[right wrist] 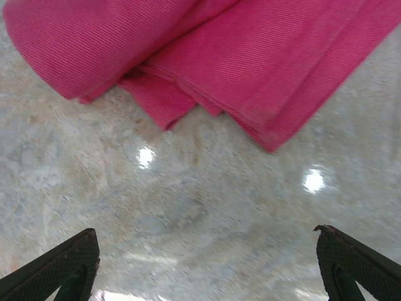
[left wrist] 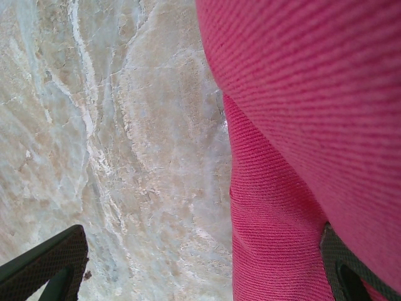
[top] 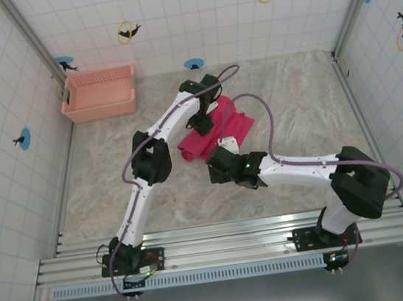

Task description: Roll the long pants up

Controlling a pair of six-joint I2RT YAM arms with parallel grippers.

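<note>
The long pants [top: 235, 124] lie bunched in the middle of the desk [top: 296, 108], the left gripper [left wrist: 200, 276] spread wide with one finger against the fabric, the right gripper [right wrist: 203, 266] spread wide over bare desk just near of them.

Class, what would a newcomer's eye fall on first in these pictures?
The bright magenta-red fabric pants, partly rolled, lie in the middle of the marbled table. The left hand and right hand, both open, are at their edges. A pale pink plastic lattice basket sits at the far left corner.
</note>
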